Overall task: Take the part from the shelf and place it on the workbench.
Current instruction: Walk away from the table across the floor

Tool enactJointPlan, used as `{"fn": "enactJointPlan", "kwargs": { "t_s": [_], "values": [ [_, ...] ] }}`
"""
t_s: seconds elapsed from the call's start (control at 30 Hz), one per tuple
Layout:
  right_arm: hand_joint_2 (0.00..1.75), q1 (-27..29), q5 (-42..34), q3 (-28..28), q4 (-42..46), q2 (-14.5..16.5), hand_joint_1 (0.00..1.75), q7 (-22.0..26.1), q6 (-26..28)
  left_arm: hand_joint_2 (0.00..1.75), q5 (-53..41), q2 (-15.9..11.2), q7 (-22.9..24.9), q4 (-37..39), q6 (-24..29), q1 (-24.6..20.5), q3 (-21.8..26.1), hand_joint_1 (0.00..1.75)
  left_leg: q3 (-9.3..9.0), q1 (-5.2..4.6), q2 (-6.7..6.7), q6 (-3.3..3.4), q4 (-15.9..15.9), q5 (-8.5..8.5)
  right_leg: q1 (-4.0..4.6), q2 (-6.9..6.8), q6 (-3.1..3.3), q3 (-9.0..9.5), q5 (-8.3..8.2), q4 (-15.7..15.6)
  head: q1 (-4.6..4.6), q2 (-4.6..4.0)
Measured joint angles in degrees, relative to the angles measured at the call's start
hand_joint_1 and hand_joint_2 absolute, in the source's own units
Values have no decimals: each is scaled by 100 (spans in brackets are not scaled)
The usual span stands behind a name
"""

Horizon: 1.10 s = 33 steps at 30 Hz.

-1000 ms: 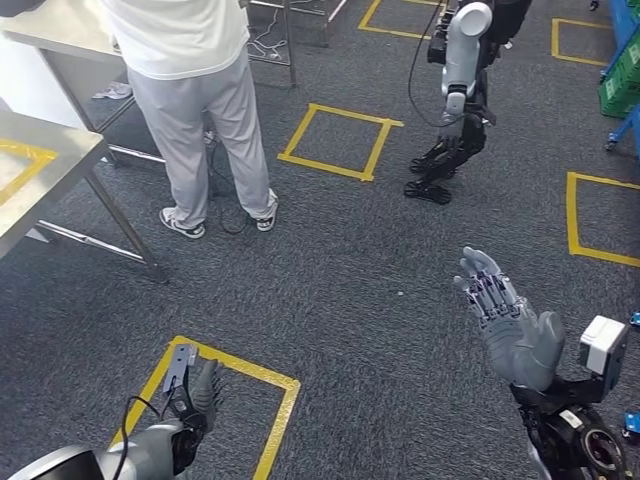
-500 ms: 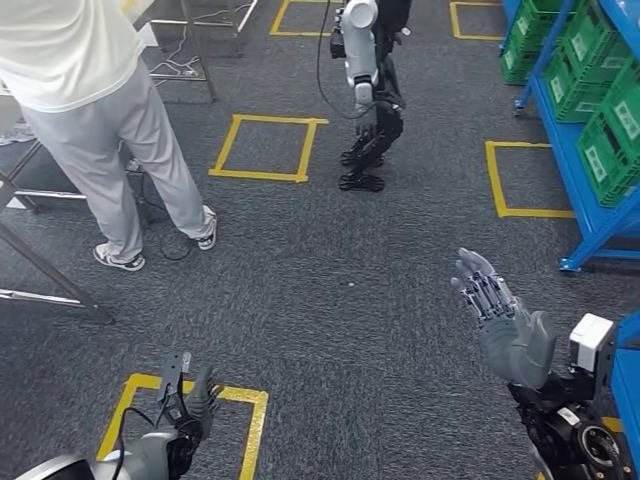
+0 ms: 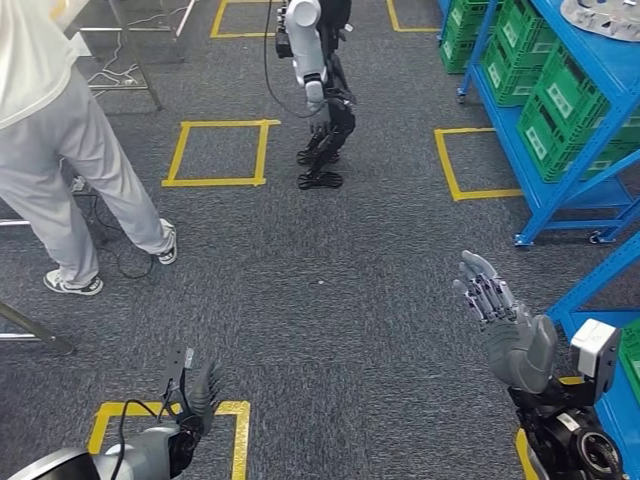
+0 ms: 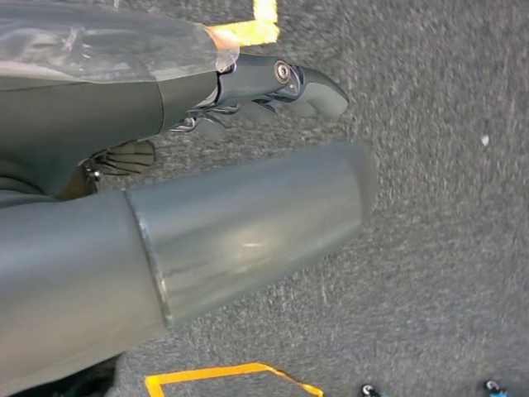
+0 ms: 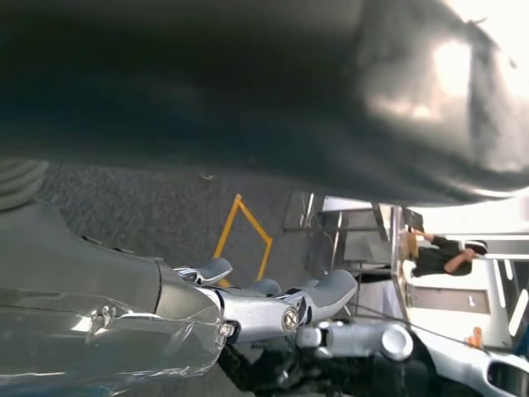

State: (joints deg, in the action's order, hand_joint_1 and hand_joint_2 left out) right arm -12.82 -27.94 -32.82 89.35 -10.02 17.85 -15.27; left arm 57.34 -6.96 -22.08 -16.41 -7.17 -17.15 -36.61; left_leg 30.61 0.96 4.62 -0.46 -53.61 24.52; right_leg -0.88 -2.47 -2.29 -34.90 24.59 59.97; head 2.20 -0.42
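Camera has swung right: blue metal shelf (image 3: 562,150) with green plastic crates (image 3: 555,95) now fills 1–3 o'clock, person in grey trousers (image 3: 56,180) slid to 9 o'clock. Second silver-and-black humanoid robot (image 3: 317,80) at 12. Right hand (image 3: 506,325) raised at 4 o'clock, fingers spread, holding nothing. Left hand (image 3: 198,392) at 7 o'clock, fingers extended, nothing held. Flat grey metal part (image 3: 604,15) lies on shelf top, 1 o'clock.

Blue shelf (image 3: 562,185) with green bins (image 3: 558,100) at two o'clock; another robot (image 3: 317,90) at twelve; a person (image 3: 53,150) at ten. Right hand (image 3: 502,325) open at four, left hand (image 3: 198,395) low at seven.
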Motion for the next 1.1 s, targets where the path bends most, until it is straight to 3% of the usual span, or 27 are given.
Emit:
{"fn": "enactJointPlan", "kwargs": {
  "t_s": [0.07,0.13,0.17,0.23,0.3,0.37,0.4,0.43,0.5,0.53,0.6,0.67,0.73,0.8,0.87,0.9,0.93,0.97,1.03,1.1],
  "values": [
    [0,-19,17,-3,-1,1,0,2,1,0,5,-8,-2,0,1,-1,0,0,-25,-34,111,-58,-19,29,41,-129,72,232,-71,-423,8,0],
    [0,-19,31,-5,-1,1,0,1,6,0,-2,-8,-4,-1,1,-12,0,0,-49,-46,228,-112,-14,39,61,-30,173,240,-63,-446,32,0],
    [0,-17,35,-4,-1,1,0,1,12,0,-7,-4,-4,-1,0,-23,0,0,-62,-33,192,-144,-37,73,59,38,210,246,-74,-464,43,0],
    [0,-40,39,-2,0,1,0,0,25,0,-13,-2,-5,-2,0,-45,0,0,60,0,-77,-193,-361,299,39,159,289,260,-104,-502,57,0],
    [0,-58,43,-6,-1,1,0,-8,30,0,-19,-14,-3,-1,5,-36,0,0,440,10,-360,-203,-1133,676,34,287,336,247,-122,-511,95,0],
    [0,-54,41,-18,-2,1,0,-20,27,0,-27,-26,2,1,16,-10,0,0,791,2,-425,-194,-1745,841,43,441,350,234,-129,-508,126,0],
    [0,-55,36,-21,-3,1,0,-28,27,0,-34,-28,4,2,25,-5,0,0,822,-1,-435,-182,-1739,749,47,523,351,233,-132,-506,130,0],
    [0,-61,27,-24,-4,1,0,-37,27,0,-47,-30,9,2,34,-7,0,0,741,-1,-456,-163,-1506,557,49,604,350,235,-135,-502,134,0],
    [0,-85,4,-28,-4,1,0,-56,34,0,-91,-34,24,2,57,-35,0,0,390,4,-655,-107,-689,130,54,750,334,232,-139,-491,144,0],
    [0,-105,-5,-31,-5,1,0,-66,43,0,-115,-37,34,2,64,-51,0,0,248,11,-765,-90,-357,13,55,815,315,220,-142,-481,143,0],
    [0,-138,-21,-31,-5,-1,0,-74,63,0,-153,-38,57,1,71,-78,0,0,132,4,-864,-66,-81,-21,37,940,245,177,-158,-479,139,0],
    [0,-146,-29,-25,-6,-5,0,-76,71,0,-169,-18,72,-2,78,-102,0,0,106,5,-729,-29,-33,-37,14,1008,167,126,-168,-482,142,0],
    [0,-166,-37,-18,-7,-14,0,-75,73,0,-174,1,74,-4,81,-124,0,0,72,25,-589,38,15,-54,31,759,116,-21,-9,-217,106,0],
    [0,-188,-43,-17,-8,-19,0,-75,75,0,-174,8,74,-4,81,-121,0,0,52,14,-450,86,28,-46,31,415,81,-356,353,509,54,0],
    [0,-181,-46,-19,-19,-19,0,-78,83,0,-174,10,75,-4,81,-102,0,0,45,0,-306,93,25,-32,3,305,46,-676,590,1192,37,0],
    [0,-176,-49,-19,-25,-20,0,-77,90,0,-173,11,75,-4,81,-97,0,0,39,-3,-237,86,22,-22,-7,286,36,-708,565,1265,34,0],
    [0,-175,-55,-18,-31,-21,0,-73,95,0,-171,14,76,-4,82,-96,0,0,25,-3,-169,74,20,-8,-15,259,32,-614,434,1094,33,0],
    [0,-177,-60,-17,-32,-22,0,-65,91,0,-167,18,77,-4,87,-99,0,0,2,-3,-106,56,19,11,-17,190,38,-411,231,714,32,0],
    [0,-192,-65,-17,-39,-22,0,-31,59,0,-150,22,77,-4,111,-106,0,0,-46,-26,12,8,9,55,30,-107,72,37,-35,-102,21,0],
    [0,-212,-52,-19,-55,-21,0,2,13,0,-125,19,76,-4,134,-108,0,0,-69,-69,134,-48,3,80,84,-267,143,215,-58,-438,29,0]
  ]
}}
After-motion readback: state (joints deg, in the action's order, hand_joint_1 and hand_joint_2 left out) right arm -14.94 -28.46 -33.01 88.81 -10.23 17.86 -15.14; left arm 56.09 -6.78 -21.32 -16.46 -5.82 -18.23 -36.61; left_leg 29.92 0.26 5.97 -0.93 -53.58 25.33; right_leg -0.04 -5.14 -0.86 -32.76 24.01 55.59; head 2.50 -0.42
